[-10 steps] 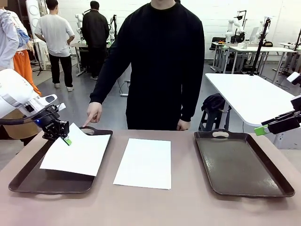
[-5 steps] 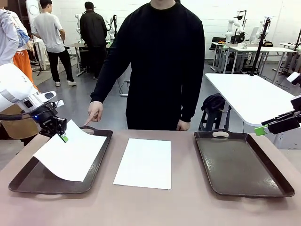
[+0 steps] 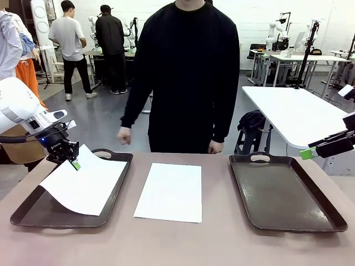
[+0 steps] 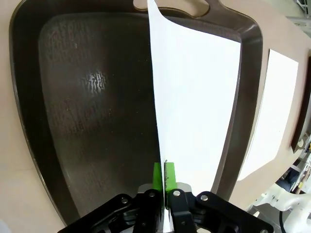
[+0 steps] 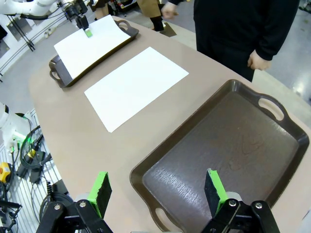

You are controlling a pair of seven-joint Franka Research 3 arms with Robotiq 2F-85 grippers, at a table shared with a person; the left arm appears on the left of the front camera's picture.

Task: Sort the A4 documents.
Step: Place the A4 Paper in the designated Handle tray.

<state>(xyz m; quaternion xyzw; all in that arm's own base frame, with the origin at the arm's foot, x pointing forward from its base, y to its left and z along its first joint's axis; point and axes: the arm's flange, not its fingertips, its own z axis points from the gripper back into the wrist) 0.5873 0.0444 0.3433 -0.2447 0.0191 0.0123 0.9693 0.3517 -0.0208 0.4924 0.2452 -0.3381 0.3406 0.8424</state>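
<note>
Front: the left gripper (image 3: pixel 74 162) pinches an edge of one sheet (image 3: pixel 83 185) over the left tray (image 3: pixel 33 213), not yet released. A second sheet (image 3: pixel 171 191) lies unsorted on the counter (image 3: pixel 177 244). Left wrist: pads (image 4: pixel 157 174) clamp the sheet's edge. Right wrist: the right gripper (image 5: pixel 158 187) gapes empty above the right tray (image 5: pixel 233 145).

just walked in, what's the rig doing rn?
The left gripper is shut on one edge of a white A4 sheet, holding that edge up while the rest sags into the left tray. A second sheet lies flat on the table between the two trays. The right gripper hangs open near the right tray, holding nothing. A person stands at the far side with hands off the table.
</note>
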